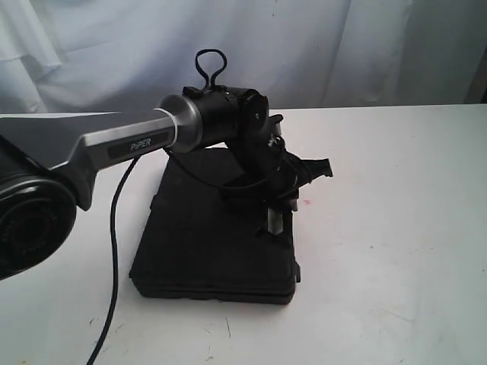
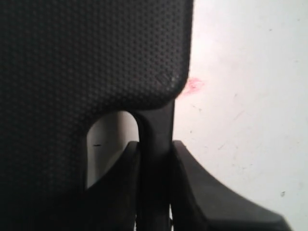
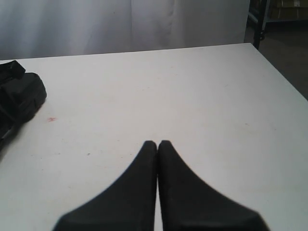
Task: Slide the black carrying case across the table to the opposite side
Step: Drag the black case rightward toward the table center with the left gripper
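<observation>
The black carrying case [image 1: 205, 243] lies flat on the white table [image 1: 396, 228], left of centre. My left gripper [image 1: 277, 215] reaches down at the case's right edge. In the left wrist view the textured case [image 2: 86, 57] fills most of the frame, and my left gripper [image 2: 155, 144] is shut on its handle bar [image 2: 156, 122], one finger on each side. A small pink spot [image 2: 195, 85] marks the table [image 2: 245, 72] just off the case's rounded corner. My right gripper [image 3: 158, 143] is shut on nothing above bare table [image 3: 168, 86], and it is out of the exterior view.
A black cable [image 1: 114, 251] hangs from the left arm [image 1: 114, 141] down past the case's left side. A white curtain [image 1: 342, 46] closes the back. The table's right edge [image 3: 284, 82] shows in the right wrist view, where a dark shape [image 3: 21, 94] sits beside the pink spot [image 3: 51, 119].
</observation>
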`<move>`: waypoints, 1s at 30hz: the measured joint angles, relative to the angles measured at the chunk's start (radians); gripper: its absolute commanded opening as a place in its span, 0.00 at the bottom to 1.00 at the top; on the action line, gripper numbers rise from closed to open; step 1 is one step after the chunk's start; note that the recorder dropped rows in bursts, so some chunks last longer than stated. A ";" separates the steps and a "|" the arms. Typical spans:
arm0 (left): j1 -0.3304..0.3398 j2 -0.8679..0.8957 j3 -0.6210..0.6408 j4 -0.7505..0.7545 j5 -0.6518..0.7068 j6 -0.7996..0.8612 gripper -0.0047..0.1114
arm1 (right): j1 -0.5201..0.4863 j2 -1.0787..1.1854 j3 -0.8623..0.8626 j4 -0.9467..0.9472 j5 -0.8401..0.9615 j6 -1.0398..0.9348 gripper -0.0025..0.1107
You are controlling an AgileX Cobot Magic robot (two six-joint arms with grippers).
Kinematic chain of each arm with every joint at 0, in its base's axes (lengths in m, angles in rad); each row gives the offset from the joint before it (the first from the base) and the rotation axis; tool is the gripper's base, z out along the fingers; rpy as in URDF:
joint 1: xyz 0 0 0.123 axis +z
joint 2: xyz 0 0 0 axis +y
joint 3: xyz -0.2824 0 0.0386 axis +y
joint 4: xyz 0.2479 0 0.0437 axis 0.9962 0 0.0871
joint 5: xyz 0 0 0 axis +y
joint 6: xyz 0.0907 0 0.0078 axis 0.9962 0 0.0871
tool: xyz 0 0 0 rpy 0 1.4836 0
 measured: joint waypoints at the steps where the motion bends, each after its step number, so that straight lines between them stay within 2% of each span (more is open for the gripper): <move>1: -0.002 0.009 -0.017 -0.003 0.000 -0.008 0.04 | 0.000 0.000 0.000 0.000 0.000 0.000 0.02; 11: -0.011 0.024 -0.046 -0.008 -0.039 -0.041 0.04 | 0.000 0.000 0.000 0.000 0.000 0.000 0.02; 15: -0.012 0.024 -0.046 0.000 -0.039 -0.045 0.16 | 0.000 0.000 0.000 0.000 0.000 0.000 0.02; 18: -0.012 0.024 -0.046 0.004 -0.044 -0.037 0.42 | 0.000 0.000 0.000 0.000 0.000 0.000 0.02; 20: -0.012 0.014 -0.052 0.004 -0.070 -0.016 0.48 | 0.000 0.000 0.000 0.000 0.000 0.000 0.02; 24: -0.012 -0.027 -0.054 0.012 -0.096 0.025 0.47 | 0.000 0.000 0.000 0.000 0.000 0.000 0.02; 26: -0.012 -0.071 -0.054 0.060 -0.105 0.031 0.42 | 0.000 0.000 0.000 0.000 0.000 0.000 0.02; 30: -0.012 -0.131 -0.054 0.184 -0.064 0.030 0.14 | 0.000 0.000 0.000 0.000 0.000 0.000 0.02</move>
